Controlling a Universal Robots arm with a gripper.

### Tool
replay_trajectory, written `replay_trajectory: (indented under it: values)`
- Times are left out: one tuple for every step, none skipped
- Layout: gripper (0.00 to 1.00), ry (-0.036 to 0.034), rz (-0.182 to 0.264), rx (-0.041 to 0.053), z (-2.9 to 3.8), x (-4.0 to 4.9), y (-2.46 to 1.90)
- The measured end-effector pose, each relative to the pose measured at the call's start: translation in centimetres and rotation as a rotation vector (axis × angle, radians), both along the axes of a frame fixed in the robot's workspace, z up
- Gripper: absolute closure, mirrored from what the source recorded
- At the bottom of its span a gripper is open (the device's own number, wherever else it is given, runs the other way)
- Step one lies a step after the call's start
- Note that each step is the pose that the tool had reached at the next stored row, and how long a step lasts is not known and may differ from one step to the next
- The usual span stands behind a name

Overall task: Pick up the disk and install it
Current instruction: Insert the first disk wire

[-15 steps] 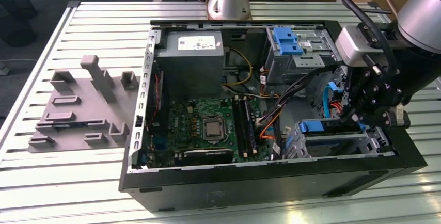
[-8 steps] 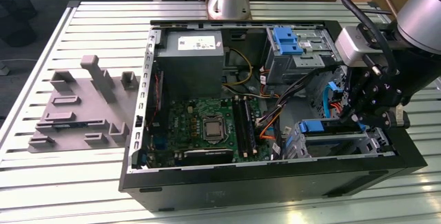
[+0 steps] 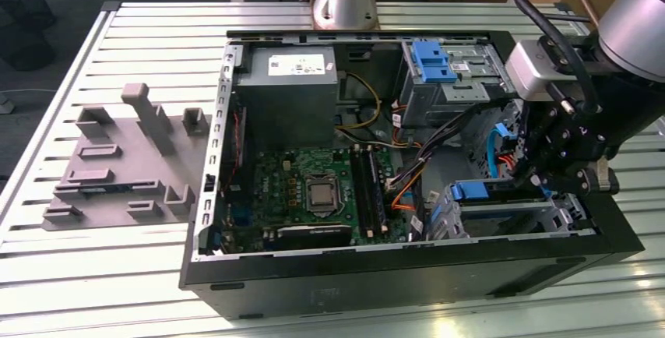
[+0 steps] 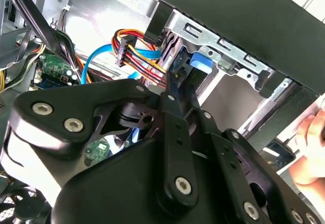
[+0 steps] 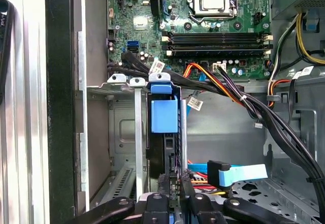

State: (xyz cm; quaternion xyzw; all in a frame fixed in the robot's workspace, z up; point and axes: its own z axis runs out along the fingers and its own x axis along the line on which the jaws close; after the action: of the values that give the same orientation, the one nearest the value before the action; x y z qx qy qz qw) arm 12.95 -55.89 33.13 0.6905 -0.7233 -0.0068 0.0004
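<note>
You're nearly done: the disk [image 5: 165, 132] stands edge-on inside the drive cage [image 5: 119, 132], and the gripper [image 5: 175, 183] has its jaws slightly open at the disk's near edge.

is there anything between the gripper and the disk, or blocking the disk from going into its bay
Nothing visible. The gripper is already at the disk, whose blue frame stands on edge inside the metal drive cage. The cable bundle runs beside the cage, not across it.
</note>
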Motion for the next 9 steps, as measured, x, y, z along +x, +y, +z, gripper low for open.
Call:
replay_trajectory:
  values:
    - [0.76,0.0012,0.0,0.0,0.11,0.0,0.0]
    - [0.76,0.002,0.0,0.0,0.22,0.0,0.0]
    - [0.76,0.0028,0.0,0.0001,0.36,0.0,0.0]
    - [0.76,0.0034,0.0,0.0,0.5,0.0,0.0]
    - [0.76,0.004,0.0,-0.0001,0.61,0.01,0.0]
    - [0.76,0.0047,0.0,0.0,0.69,0.01,0.0]
    - [0.76,0.0053,0.0,0.0001,0.73,0.01,0.0]
    - [0.78,0.0058,0.0,0.0001,0.77,0.02,0.0]
    - [0.84,0.006,0.0,0.0002,0.77,0.02,0.0]
